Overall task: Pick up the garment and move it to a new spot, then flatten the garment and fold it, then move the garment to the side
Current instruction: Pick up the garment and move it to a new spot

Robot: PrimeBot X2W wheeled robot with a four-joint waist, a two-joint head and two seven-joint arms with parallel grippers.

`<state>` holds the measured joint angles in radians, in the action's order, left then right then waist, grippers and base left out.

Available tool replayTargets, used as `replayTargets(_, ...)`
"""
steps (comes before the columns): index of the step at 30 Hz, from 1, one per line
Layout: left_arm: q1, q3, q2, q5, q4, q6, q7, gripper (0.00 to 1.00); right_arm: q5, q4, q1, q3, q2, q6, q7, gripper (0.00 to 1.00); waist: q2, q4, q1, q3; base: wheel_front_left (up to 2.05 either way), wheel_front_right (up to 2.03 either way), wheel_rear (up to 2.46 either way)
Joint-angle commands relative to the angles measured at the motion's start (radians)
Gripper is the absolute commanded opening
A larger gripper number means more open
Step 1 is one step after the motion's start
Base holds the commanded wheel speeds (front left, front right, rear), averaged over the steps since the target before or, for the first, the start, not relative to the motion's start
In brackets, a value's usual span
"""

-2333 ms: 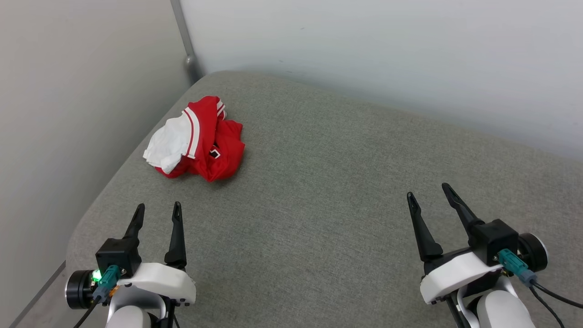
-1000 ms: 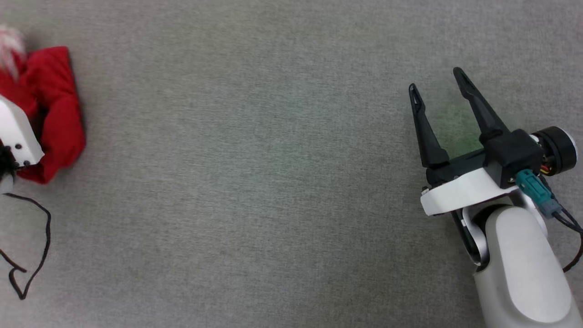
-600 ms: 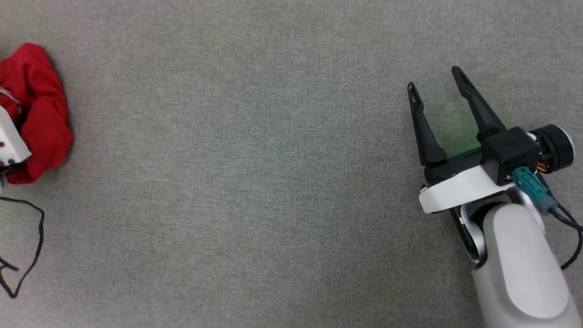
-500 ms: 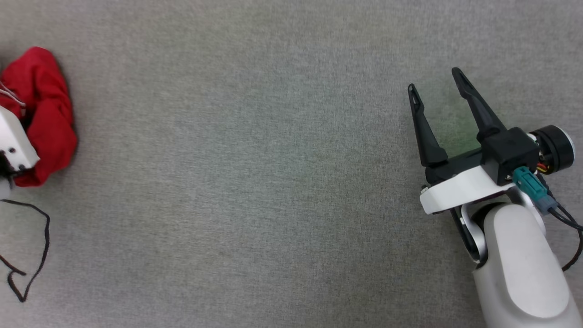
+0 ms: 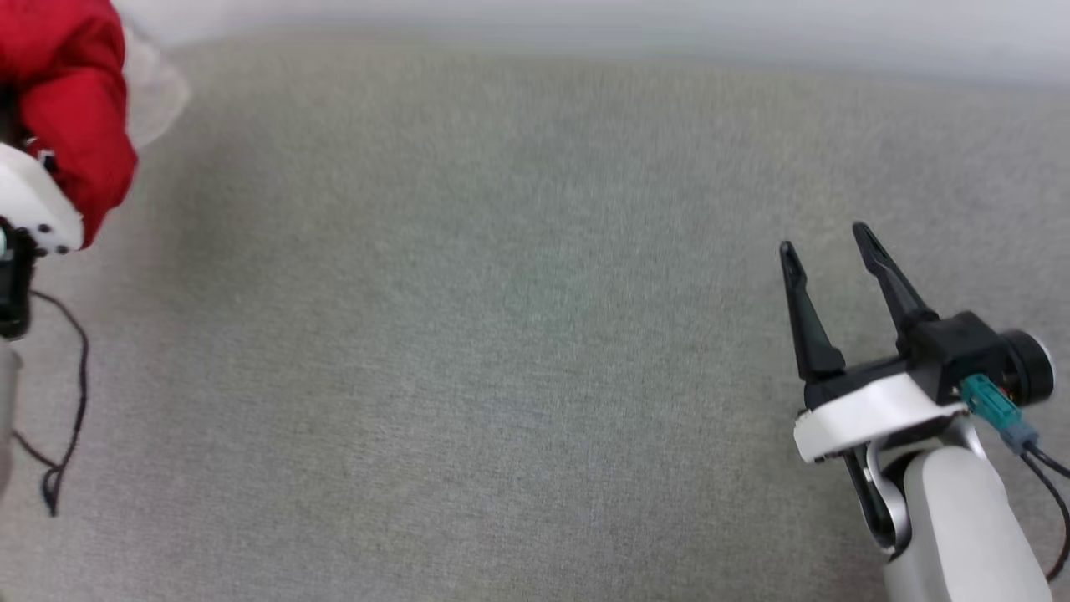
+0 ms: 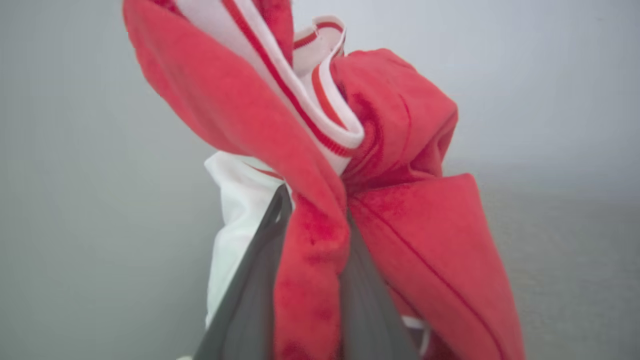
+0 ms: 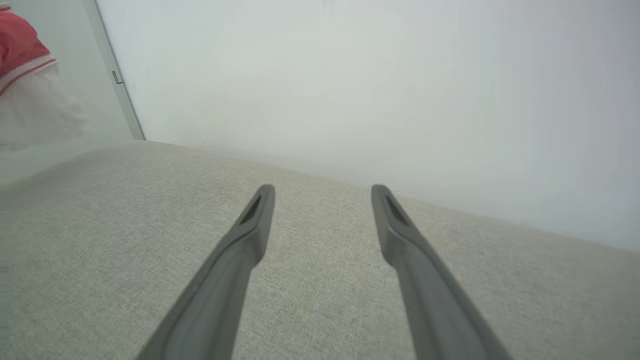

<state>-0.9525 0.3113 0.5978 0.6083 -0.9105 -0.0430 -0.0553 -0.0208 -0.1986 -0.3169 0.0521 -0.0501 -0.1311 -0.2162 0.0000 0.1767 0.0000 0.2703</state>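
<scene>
The garment (image 5: pixel 67 92) is a bunched red shirt with white parts and red-and-white striped trim, hanging at the head view's upper left above the grey padded surface (image 5: pixel 468 334). My left gripper (image 6: pixel 316 210) is shut on a red fold of the garment (image 6: pixel 410 240), with cloth draped around both fingers. In the head view the cloth hides its fingertips, and only its white wrist housing (image 5: pixel 33 213) shows. My right gripper (image 5: pixel 823 238) hovers open and empty over the surface at the lower right. In the right wrist view, the right gripper (image 7: pixel 324 192) holds nothing and the garment (image 7: pixel 20 50) appears at far left.
A pale wall (image 5: pixel 585 17) runs along the back edge of the surface. A metal post (image 7: pixel 115 75) stands in the far left corner. A thin black cable (image 5: pixel 75 376) loops down from my left arm at the left edge.
My left gripper has shut on the garment and raised it off the surface. The head camera has tilted up, bringing the wall into view. The right gripper stays open.
</scene>
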Motion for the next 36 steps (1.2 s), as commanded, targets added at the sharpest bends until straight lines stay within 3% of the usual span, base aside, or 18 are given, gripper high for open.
replayTargets(1,-0.006,-0.002,-0.018,-0.006,0.006,0.008,-0.043,0.00,0.012,-0.003,0.019,-0.006,0.000,0.001,-0.005,1.00,0.0000,-0.001,0.0000,-0.075,0.00,0.00,0.00)
replayTargets(7,0.044,-0.005,-0.112,0.012,0.030,0.012,-0.166,0.00,0.027,0.006,0.090,-0.043,0.000,0.001,0.003,1.00,0.0000,-0.032,0.0000,-0.159,0.00,0.00,0.00)
replayTargets(16,0.169,0.061,-0.286,-0.004,0.105,-0.008,-0.205,0.00,0.039,0.035,0.144,-0.049,0.000,0.001,0.027,1.00,0.0000,-0.128,0.0000,-0.204,0.00,0.00,0.00)
replayTargets(23,0.278,0.191,-0.417,-0.039,0.144,-0.051,-0.195,0.00,0.071,0.049,0.161,-0.045,0.000,0.001,0.036,1.00,0.0000,-0.215,0.0000,-0.197,0.00,0.00,0.00)
replayTargets(27,0.339,0.288,-0.462,-0.074,0.150,-0.068,-0.165,0.00,0.083,0.049,0.169,-0.042,0.000,0.001,0.032,1.00,0.0000,-0.252,0.0000,-0.179,0.00,0.00,0.00)
replayTargets(28,0.405,0.378,-0.481,-0.096,0.144,-0.078,-0.131,0.00,0.097,0.046,0.171,-0.046,0.000,0.001,0.022,1.00,0.0000,-0.273,0.0000,-0.159,0.00,0.00,0.00)
replayTargets(29,0.405,0.378,-0.481,-0.096,0.144,-0.078,-0.131,0.00,0.097,0.046,0.171,-0.046,0.000,0.001,0.022,1.00,0.0000,-0.273,0.0000,-0.159,0.00,0.00,0.00)
replayTargets(30,0.415,0.392,-0.483,-0.098,0.142,-0.079,-0.127,0.05,0.100,0.045,0.173,-0.049,0.000,0.001,0.019,1.00,0.0000,-0.275,0.0000,-0.155,0.00,0.00,0.00)
replayTargets(31,0.423,0.410,-0.483,-0.106,0.140,-0.081,-0.125,0.23,0.100,0.043,0.175,-0.052,0.000,0.001,0.018,1.00,0.0000,-0.275,0.0000,-0.153,0.00,0.00,0.00)
replayTargets(32,0.432,0.425,-0.482,-0.111,0.139,-0.083,-0.123,0.47,0.102,0.041,0.176,-0.055,0.000,0.001,0.016,1.00,0.0000,-0.274,0.0000,-0.152,0.00,0.00,0.00)
replayTargets(33,0.438,0.438,-0.482,-0.114,0.140,-0.084,-0.125,0.91,0.105,0.041,0.176,-0.058,0.000,0.001,0.014,1.00,0.0000,-0.272,0.0000,-0.150,0.00,0.00,0.00)
replayTargets(34,0.443,0.445,-0.481,-0.119,0.144,-0.085,-0.132,1.00,0.106,0.039,0.176,-0.060,0.000,0.001,0.012,1.00,0.0000,-0.270,0.0000,-0.149,0.00,0.00,0.00)
replayTargets(36,0.443,0.451,-0.476,-0.124,0.158,-0.085,-0.152,1.00,0.107,0.036,0.175,-0.066,0.000,0.001,0.010,1.00,0.0000,-0.262,0.0000,-0.150,0.00,0.00,0.00)
